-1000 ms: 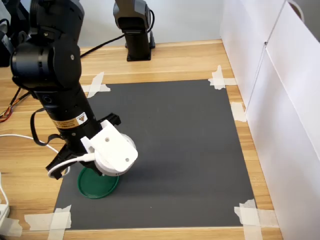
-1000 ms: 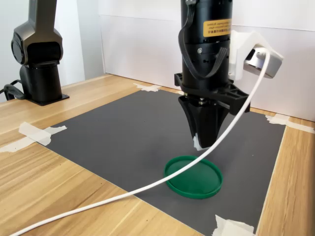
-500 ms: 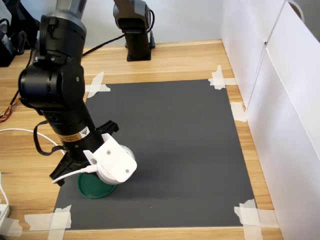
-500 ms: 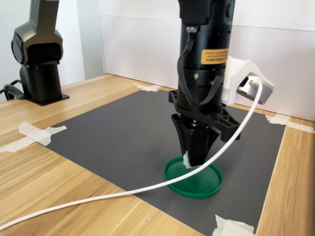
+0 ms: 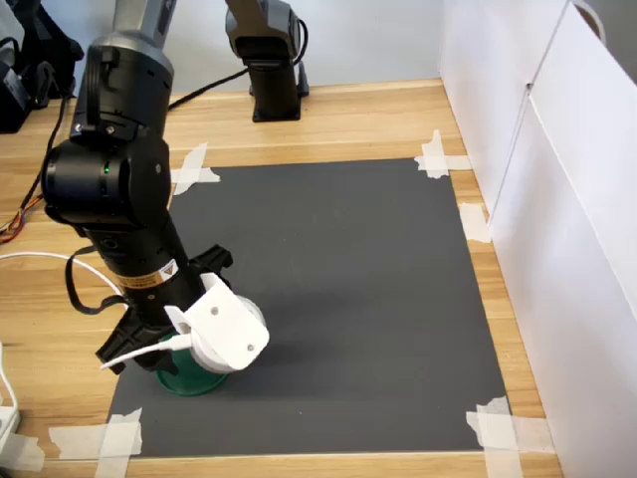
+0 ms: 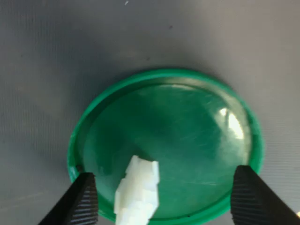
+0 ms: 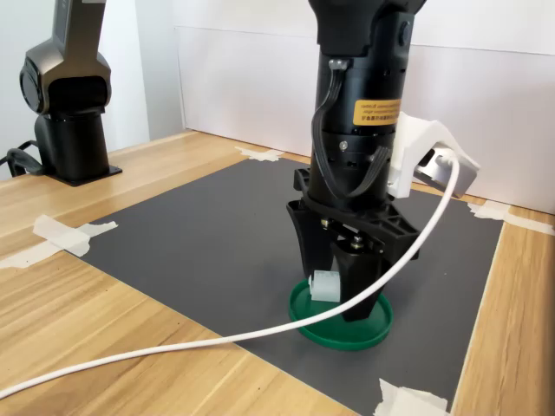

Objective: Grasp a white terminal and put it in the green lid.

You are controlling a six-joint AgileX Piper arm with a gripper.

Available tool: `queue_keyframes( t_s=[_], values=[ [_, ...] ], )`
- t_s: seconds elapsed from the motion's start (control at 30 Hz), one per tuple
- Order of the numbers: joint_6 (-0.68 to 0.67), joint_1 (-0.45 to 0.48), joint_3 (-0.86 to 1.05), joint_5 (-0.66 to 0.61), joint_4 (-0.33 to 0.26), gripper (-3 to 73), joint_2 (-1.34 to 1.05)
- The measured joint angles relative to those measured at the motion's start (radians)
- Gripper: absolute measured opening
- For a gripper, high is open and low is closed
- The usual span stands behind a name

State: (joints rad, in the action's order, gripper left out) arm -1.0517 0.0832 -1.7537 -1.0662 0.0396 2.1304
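- A yellow label point(image 7: 376, 111) sits on the black arm point(image 7: 360, 130) just above the wrist in the second exterior view. It bears small dark print in several lines, too small to read.
- The same kind of yellow label point(image 5: 157, 276) shows on the lower part of the arm in the first exterior view, with a dark warning-style mark beside tiny print; none of the print can be made out.
- No other text, brand, number or sign can be read in the first exterior view or the second exterior view.
- The wrist view shows no writing at all.
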Motion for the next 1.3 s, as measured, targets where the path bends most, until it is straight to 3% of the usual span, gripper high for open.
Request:
queue_keyframes(
  t_s=[0.13,0.4,0.53,0.77,0.97,1.17,1.3],
  values=[
    [-0.006,0.0,0.0,0.019,-0.059,70.4,-0.034],
    [-0.009,0.01,0.0,0.026,-0.232,67.6,-0.209],
    [0.018,0.011,0.0,0.018,-0.304,58.2,-0.322],
    [0.123,0.027,0.0,0.057,-0.389,29.5,-0.572],
    [0.384,0.033,0.073,0.187,-0.374,10.7,-0.792],
    [0.824,0.033,0.425,0.47,-0.245,0.5,-1.063],
    [1.052,0.033,0.683,0.592,-0.173,-1.7,-1.281]
  ],
)
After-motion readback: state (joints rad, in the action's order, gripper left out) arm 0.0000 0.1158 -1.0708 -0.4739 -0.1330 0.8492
